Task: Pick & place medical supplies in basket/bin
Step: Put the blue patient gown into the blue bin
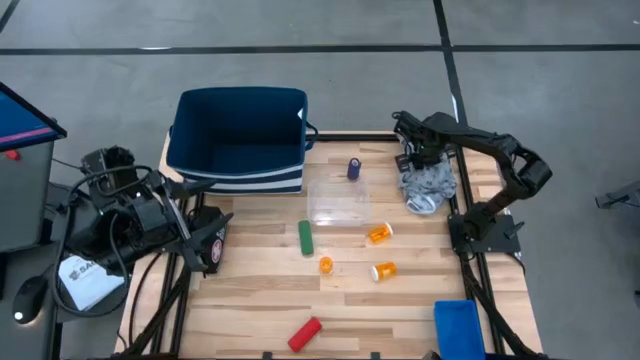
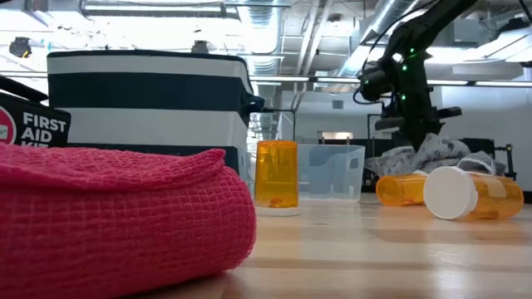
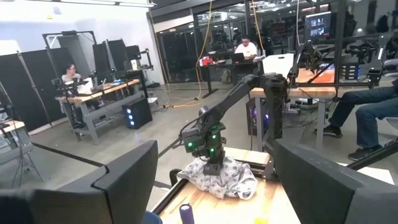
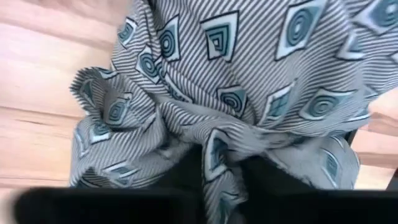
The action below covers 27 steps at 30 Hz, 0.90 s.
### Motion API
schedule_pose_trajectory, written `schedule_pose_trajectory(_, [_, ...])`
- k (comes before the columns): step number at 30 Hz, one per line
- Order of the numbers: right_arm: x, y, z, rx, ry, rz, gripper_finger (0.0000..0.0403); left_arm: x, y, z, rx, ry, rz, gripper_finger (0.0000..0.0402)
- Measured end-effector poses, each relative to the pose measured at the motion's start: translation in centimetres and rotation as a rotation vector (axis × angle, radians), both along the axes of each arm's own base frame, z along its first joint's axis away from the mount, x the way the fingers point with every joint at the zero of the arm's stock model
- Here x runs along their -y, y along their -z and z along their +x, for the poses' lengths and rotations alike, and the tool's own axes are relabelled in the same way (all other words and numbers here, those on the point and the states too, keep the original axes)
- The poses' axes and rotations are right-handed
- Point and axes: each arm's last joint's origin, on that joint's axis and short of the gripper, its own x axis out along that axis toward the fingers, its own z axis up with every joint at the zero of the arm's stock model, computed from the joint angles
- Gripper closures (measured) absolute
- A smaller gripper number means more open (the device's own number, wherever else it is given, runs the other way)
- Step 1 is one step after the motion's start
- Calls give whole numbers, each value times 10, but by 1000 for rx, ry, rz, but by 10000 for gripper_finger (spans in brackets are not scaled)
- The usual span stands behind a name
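Note:
The grey-blue patterned cloth bundle (image 1: 430, 187) lies at the table's far right. My right gripper (image 1: 419, 155) is above its far part, pointing down and shut on it. It also shows in the low view (image 2: 407, 124). The navy striped basket (image 1: 240, 140) stands at the far left, and the small blue bin (image 1: 460, 325) at the near right corner. Orange pill bottles (image 1: 380, 233) (image 1: 383, 270) (image 1: 325, 264), a green cylinder (image 1: 305, 237), a purple one (image 1: 353, 168) and a red one (image 1: 304, 333) rest on the table. My left gripper (image 1: 200, 232) waits open at the left edge. My right gripper pinches a gathered fold of the cloth (image 4: 214, 155) between its two fingers (image 4: 267, 180), coming from above and pointing down. Several layers bunch up in the gap. The rest of the bundle spreads below the fingers and rests on the table (image 2: 432, 158).
A clear plastic tray (image 1: 338, 200) stands mid-table between the basket and the cloth. A black first-aid pouch (image 2: 33, 124) sits at the left edge near my left arm. The right arm's base and frame (image 1: 485, 230) stand just beside the cloth.

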Motion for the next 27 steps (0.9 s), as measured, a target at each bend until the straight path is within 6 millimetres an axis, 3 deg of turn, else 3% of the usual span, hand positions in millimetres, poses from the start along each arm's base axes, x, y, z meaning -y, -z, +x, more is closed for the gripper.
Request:
schedule_pose_trajectory(6, [-15, -32, -15, 73, 25, -105, 394, 3, 2, 2, -5, 0, 8, 92])
schedule_pose_trajectory(12, [-57, -80, -36, 305, 82, -243, 398, 4, 3, 3, -12, 0, 18, 92])
schedule_pose_trajectory(20, [-127, -133, -68, 865, 114, -327, 401, 4, 3, 3, -11, 0, 17, 92])
schedule_pose_trajectory(27, [-156, -183, -80, 1461, 15, -401, 402, 4, 3, 3, -12, 0, 18, 92])
